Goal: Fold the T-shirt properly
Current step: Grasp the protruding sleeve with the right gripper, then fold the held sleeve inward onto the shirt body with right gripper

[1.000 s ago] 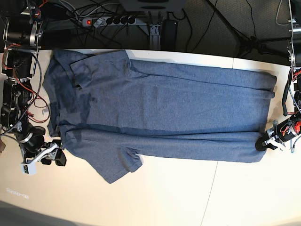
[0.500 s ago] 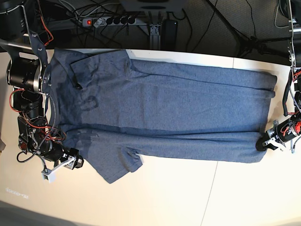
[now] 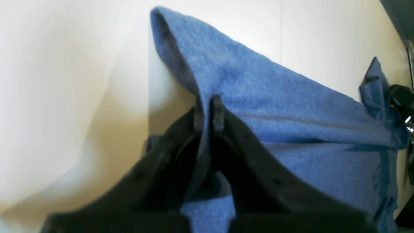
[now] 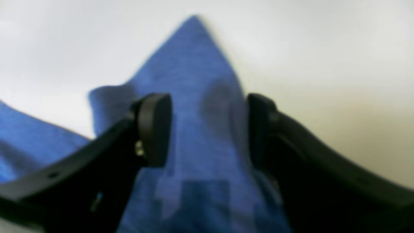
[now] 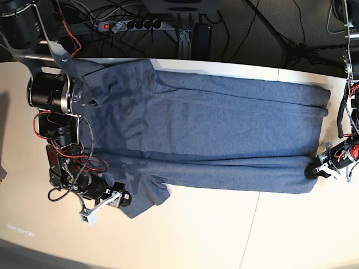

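Left gripper (image 3: pixel 208 111): jaws clamped on the hem corner of the T-shirt (image 5: pixel 224 134), unmoved over the last second. Right gripper (image 4: pixel 207 129): jaws apart, straddling the pointed near sleeve (image 5: pixel 147 196); has travelled in from beside the collar end. T-shirt: spread lengthwise on the tabletop (image 5: pixel 224 235), far long edge already folded over. Judgement: right arm now placed to pinch the sleeve and fold it inward.

T-shirt (image 5: pixel 213 134) | heathered blue-grey, short-sleeved, plain side up | lies flat along the tabletop's far edge, far long side folded over the body | hem at base view's right edge, neck and sleeves at left | near sleeve points toward the tabletop's near edge
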### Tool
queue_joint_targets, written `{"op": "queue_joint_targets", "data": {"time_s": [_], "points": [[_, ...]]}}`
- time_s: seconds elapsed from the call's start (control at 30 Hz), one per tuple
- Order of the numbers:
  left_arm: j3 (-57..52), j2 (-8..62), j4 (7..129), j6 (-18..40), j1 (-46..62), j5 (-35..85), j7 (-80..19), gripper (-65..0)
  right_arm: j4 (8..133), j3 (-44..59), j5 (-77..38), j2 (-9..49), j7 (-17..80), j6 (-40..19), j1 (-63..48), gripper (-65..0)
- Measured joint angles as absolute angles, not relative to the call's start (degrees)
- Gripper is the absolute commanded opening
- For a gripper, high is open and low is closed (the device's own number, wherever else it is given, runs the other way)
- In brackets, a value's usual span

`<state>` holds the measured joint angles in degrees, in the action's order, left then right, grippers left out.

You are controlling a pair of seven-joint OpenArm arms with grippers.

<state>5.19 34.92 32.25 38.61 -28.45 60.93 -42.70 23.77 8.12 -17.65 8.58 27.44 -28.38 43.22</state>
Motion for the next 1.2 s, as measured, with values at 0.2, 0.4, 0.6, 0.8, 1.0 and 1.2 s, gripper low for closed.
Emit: {"op": "queue_joint_targets", "data": {"time_s": [0.2, 0.4, 0.6, 0.8, 1.0, 1.2], "points": [[5.19, 34.92, 32.25, 38.61, -28.42, 60.93, -42.7, -65.0, 23.79, 8.12, -13.65, 7.14, 26.33, -28.38, 43.38, -30.3], [5.19, 34.92, 32.25, 38.61, -28.42, 60.95, -42.65, -65.0, 23.73, 8.12, -6.22, 7.7, 23.44, -28.38, 43.18, -65.0], [5.19, 34.92, 32.25, 38.63, -28.42, 60.97, -42.61, -65.0, 24.88, 8.12, -4.38, 8.43, 22.33, -28.47, 42.74, -65.0], [5.19, 34.94, 32.27, 38.63, -28.77, 59.42, -41.5, -65.0, 36.21, 6.7, -3.42, 9.74, 24.27, -28.51, 37.87, -65.0], [5.19, 34.92, 36.01, 38.63, -28.01, 55.72, -41.52, -65.0, 53.95, -7.25, -4.99, 15.53, 22.59, -28.51, 28.47, -65.0], [5.19, 34.96, 38.15, 38.61, -28.18, 55.75, -41.1, -65.0, 73.1, -12.38, -4.21, 21.93, 21.43, -28.51, 19.35, -65.0]]}}
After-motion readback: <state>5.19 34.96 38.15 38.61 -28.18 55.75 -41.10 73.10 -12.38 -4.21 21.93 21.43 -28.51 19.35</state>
